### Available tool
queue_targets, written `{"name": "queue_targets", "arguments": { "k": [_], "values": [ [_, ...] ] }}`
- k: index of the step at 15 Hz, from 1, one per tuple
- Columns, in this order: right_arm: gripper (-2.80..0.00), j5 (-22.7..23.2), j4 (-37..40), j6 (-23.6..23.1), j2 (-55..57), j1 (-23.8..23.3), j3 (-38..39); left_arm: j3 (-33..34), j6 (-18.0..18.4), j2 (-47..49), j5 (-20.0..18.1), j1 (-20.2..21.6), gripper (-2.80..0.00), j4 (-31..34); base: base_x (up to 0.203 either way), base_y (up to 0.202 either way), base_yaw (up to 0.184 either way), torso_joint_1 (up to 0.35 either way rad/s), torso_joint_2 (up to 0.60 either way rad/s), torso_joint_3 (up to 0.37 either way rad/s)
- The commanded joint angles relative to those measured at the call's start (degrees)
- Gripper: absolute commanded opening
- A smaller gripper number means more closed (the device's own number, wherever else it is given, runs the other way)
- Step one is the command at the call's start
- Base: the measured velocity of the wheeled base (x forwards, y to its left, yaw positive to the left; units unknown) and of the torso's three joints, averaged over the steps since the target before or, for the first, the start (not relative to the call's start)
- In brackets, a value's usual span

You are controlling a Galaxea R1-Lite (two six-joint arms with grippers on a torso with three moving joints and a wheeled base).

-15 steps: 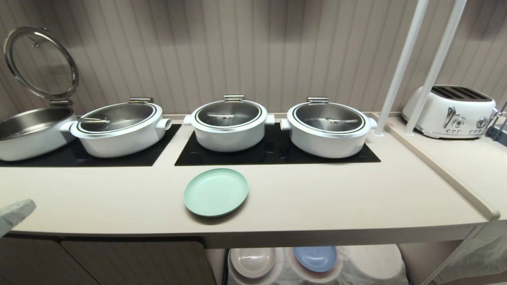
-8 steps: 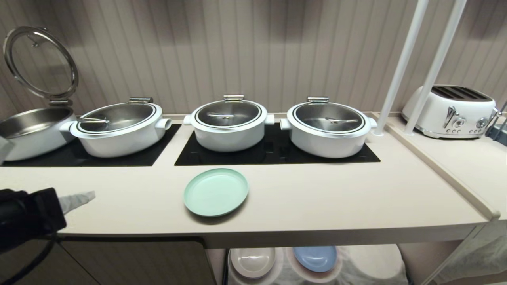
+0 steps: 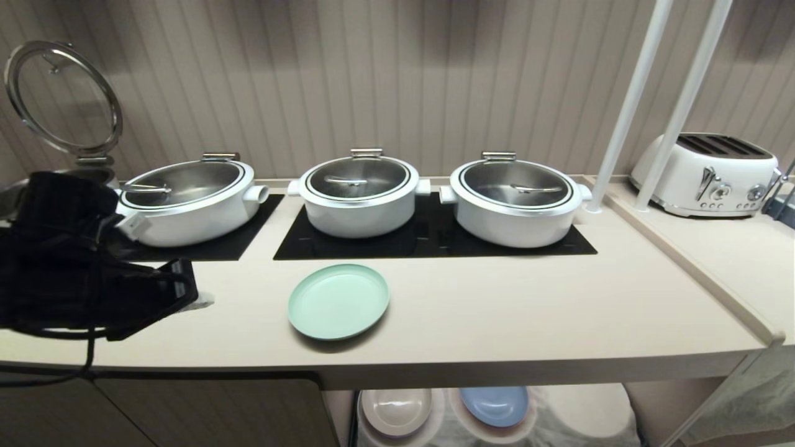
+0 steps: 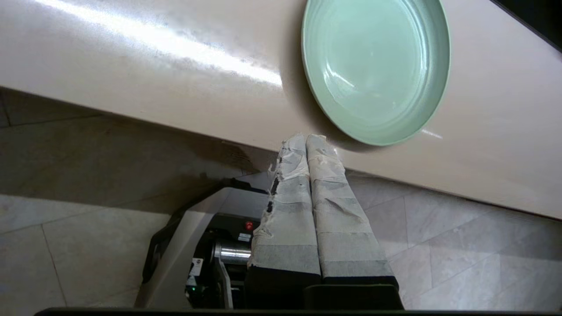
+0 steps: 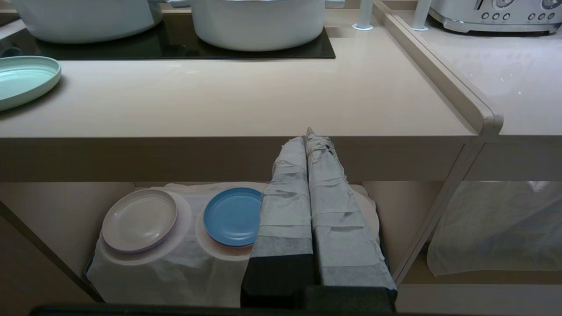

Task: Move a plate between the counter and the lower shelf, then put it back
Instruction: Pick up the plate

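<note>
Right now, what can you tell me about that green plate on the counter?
The plate is round, mint green, with a shallow raised rim and a matte plastic look. It is empty and lies flat and upright on the pale beige counter, near the front edge, in front of the middle white pot. Nothing else touches it. The left claw, shut, hangs beside it, apart from the rim.

Head view high over counter point(image 3: 497, 323), wrist views lower, sharing plate point(image 4: 375, 70)
</note>
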Motion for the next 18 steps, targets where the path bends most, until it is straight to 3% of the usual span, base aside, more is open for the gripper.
{"name": "queue_targets", "arguments": {
  "k": [1,5,10,18],
  "values": [
    [-2.8,0.0,0.0,0.0,0.0,0.0,0.0,-4.9,-0.3,8.0,-0.1,0.1,-2.8,1.2,0.0,0.0,0.0,0.0,0.0,0.0],
    [-2.8,0.0,0.0,0.0,0.0,0.0,0.0,-8.5,-0.7,12.5,1.8,-4.3,-2.8,1.4,0.0,0.0,0.0,0.0,0.0,0.0],
    [-2.8,0.0,0.0,0.0,0.0,0.0,0.0,-11.4,-4.0,17.7,11.7,-11.0,-2.8,1.2,0.0,0.0,0.0,0.0,0.0,0.0],
    [-2.8,0.0,0.0,0.0,0.0,0.0,0.0,-15.4,-3.7,23.8,13.1,-11.2,-2.8,1.1,0.0,0.0,0.0,0.0,0.0,0.0]
  ]
}}
